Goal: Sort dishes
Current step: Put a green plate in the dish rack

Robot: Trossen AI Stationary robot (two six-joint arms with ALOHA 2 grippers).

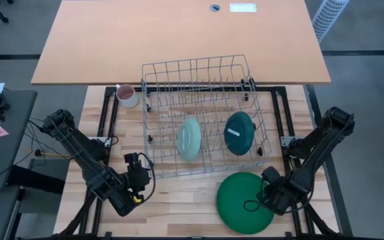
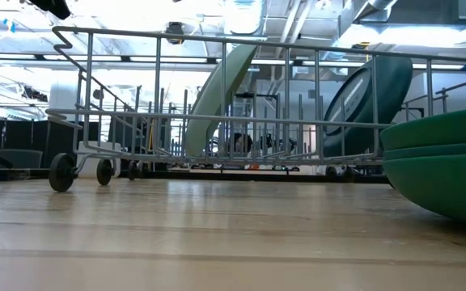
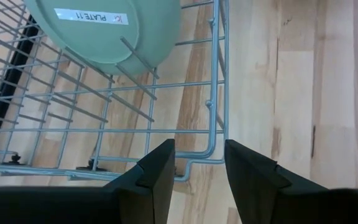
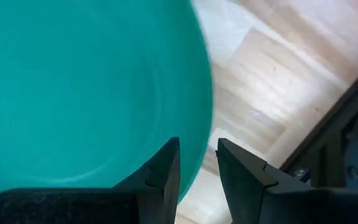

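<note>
The wire dish rack (image 1: 202,113) stood in the middle of the table, and two plates already leaned on edge between its tines: the pale mint plate (image 1: 189,139) to the left and the dark teal plate (image 1: 239,133) to the right of it. The large dark green plates (image 1: 244,202) lay stacked flat on the wood near the front, just beside the rack's near right corner. So the sorting seemed about halfway, with the big plates as the step in hand.

The right gripper (image 4: 197,171) was at the right edge of the stack, its jaws a little spread with the rim of the top plate at the gap; they did not yet pinch it, as far as I could see. I judge that the next move calls for closing on the rim and lifting one plate alone.

The left gripper (image 3: 199,168) waited at the rack's near left corner, its jaws slightly spread and holding nothing.

The plates looked glossy and smooth, perhaps slippery.
</note>
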